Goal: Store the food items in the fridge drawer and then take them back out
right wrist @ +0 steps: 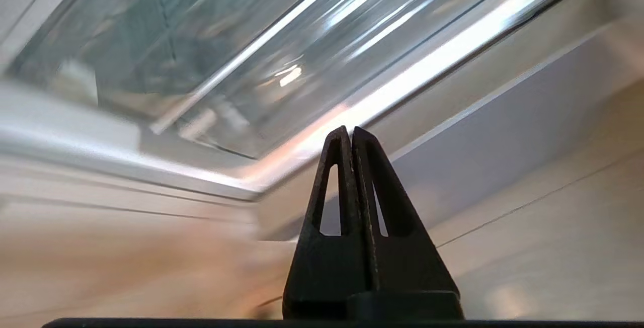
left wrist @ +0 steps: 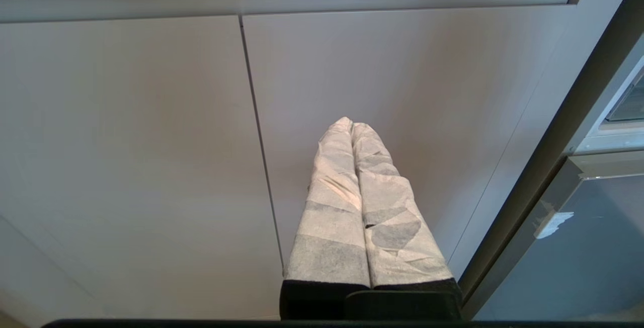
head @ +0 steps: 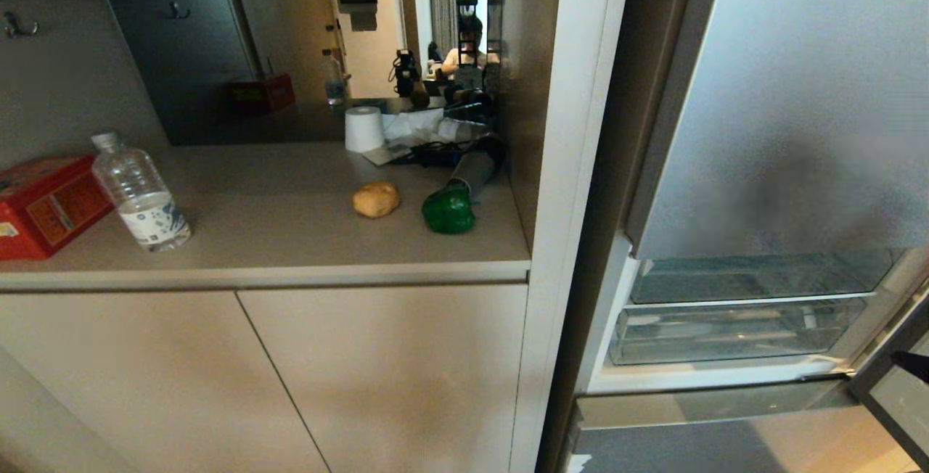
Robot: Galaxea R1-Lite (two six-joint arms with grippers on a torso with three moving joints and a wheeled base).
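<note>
Two food items lie on the beige counter point(head: 290, 241): a golden-brown roundish lump point(head: 376, 199) and, just right of it, a glossy green bell pepper point(head: 448, 212). The fridge drawer point(head: 675, 451) is a clear bin above the silver-blue front low on the right, with a white tape scrap point(left wrist: 553, 223) on its left edge; it looks shut. My right gripper point(right wrist: 350, 133) is shut and empty, its black fingers pointing at the clear fridge bins point(right wrist: 211, 56) above that front. A black tip point(head: 913, 365) at the head view's right edge looks like it. My left gripper point(left wrist: 351, 124), wrapped in white, is shut and empty before the cabinet doors.
A clear water bottle point(head: 141, 194) and a red tin box point(head: 43, 201) stand at the counter's left. A paper roll point(head: 363, 128) and clutter sit at the back. The tall silver fridge door point(head: 798, 96) hangs above the clear bins point(head: 747, 306). A person shows in the mirror point(head: 468, 52).
</note>
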